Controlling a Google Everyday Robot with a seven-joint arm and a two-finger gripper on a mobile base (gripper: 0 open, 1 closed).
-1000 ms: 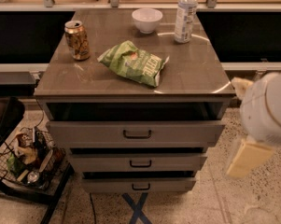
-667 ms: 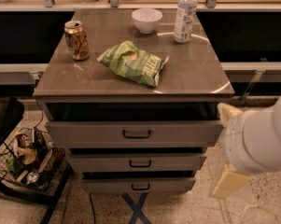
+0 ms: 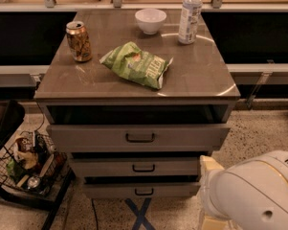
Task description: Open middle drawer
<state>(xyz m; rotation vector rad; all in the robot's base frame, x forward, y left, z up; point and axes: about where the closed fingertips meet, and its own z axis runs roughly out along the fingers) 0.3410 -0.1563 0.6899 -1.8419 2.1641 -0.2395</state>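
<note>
The middle drawer [image 3: 105,167] is the mid-sized grey-brown front of three on the cabinet, with a small dark bar handle [image 3: 143,167]. A dark gap shows above each drawer front. The top drawer front [image 3: 86,138] is the widest and the bottom one [image 3: 110,190] the narrowest. My gripper is in view. My arm's white rounded housing [image 3: 258,190] shows at the lower right, right of the middle and bottom drawers, with a cream part [image 3: 209,169] near the middle drawer's right end.
On the cabinet top [image 3: 86,80] lie a green chip bag [image 3: 138,64], a soda can [image 3: 79,41], a white bowl [image 3: 150,20] and a water bottle [image 3: 190,14]. A wire basket [image 3: 26,164] of items stands on the floor at the left. Blue tape [image 3: 139,213] marks the floor.
My arm's white housing has moved down and left across the lower right, coming closer to the lower drawers. The drawers and the tabletop objects have not moved.
</note>
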